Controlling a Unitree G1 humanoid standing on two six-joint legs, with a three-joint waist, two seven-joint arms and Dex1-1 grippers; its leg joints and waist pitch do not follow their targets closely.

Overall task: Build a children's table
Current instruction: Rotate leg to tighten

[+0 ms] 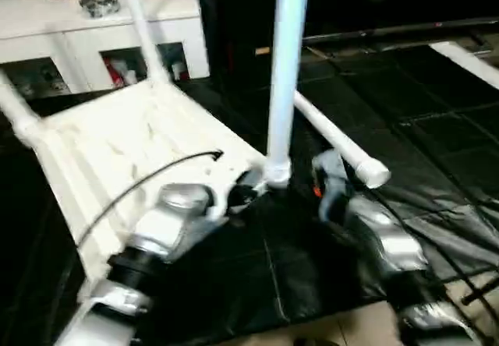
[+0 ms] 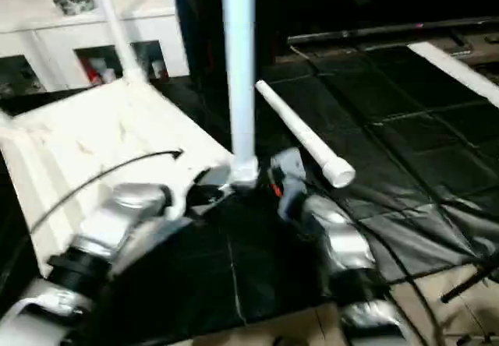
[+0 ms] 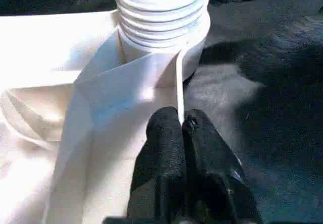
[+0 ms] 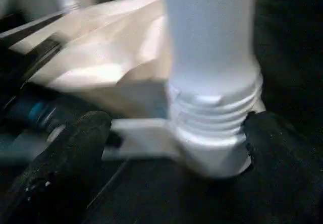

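Left eye view: upturned white children's table top [image 1: 132,139] at left centre on black floor mats [image 1: 437,151], one leg [image 1: 284,73] standing upright in its near corner socket [image 1: 277,173].
Two more legs rise from the far corners, one at the upper left [image 1: 140,26] and one at the left edge [image 1: 15,108]; a fourth leg [image 1: 335,143] lies loose on the mats right of centre, just beside the upright one. Left tool [image 3: 182,128], at lower centre of the left wrist view, is closed, its fingertips pinching a thin rib [image 3: 179,82] of the table's underside just below the threaded socket. Right tool [image 4: 171,128] stands wide open in the right wrist view, one finger [image 4: 70,148] on each side of the leg's threaded base, gripping nothing. White cabinet [image 1: 86,34] with glass doors fills the upper left.
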